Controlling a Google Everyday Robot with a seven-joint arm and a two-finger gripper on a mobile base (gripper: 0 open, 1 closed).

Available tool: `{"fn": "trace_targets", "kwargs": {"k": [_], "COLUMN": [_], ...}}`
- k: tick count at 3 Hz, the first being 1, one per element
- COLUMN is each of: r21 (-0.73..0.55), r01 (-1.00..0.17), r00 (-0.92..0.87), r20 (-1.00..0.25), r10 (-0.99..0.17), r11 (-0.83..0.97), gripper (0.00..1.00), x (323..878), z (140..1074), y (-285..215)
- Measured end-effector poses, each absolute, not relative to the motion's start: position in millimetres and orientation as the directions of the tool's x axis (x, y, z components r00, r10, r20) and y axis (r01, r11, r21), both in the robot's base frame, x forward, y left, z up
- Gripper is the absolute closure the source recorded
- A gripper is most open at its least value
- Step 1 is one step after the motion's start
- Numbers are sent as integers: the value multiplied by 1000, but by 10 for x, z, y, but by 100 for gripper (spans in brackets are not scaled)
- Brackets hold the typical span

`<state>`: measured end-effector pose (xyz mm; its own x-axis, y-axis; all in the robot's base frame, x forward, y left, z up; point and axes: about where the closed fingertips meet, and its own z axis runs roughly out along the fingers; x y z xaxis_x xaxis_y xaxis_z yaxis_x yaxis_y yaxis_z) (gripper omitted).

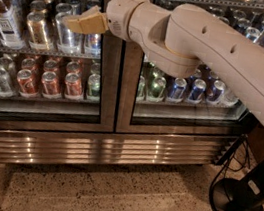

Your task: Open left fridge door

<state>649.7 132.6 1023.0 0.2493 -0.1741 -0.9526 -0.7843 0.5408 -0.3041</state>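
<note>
Gripper (83,22), upper left, wide open and empty (before the left fridge door (108,103)), could slip, catching no edge.
</note>
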Motion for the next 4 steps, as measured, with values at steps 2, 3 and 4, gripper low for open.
{"fn": "trace_targets", "kwargs": {"k": [2,3,4], "r21": [-295,-295,-291], "r01": [-800,-800,-807], "r00": [230,230,227], "r20": [-955,-955,-956], "r10": [-188,-188,-186], "r11": [522,522,514], "gripper": [0,0,0], "x": [6397,6400,6396], "z": [10111,10111,10103], "y": [1514,1499,1497]}}
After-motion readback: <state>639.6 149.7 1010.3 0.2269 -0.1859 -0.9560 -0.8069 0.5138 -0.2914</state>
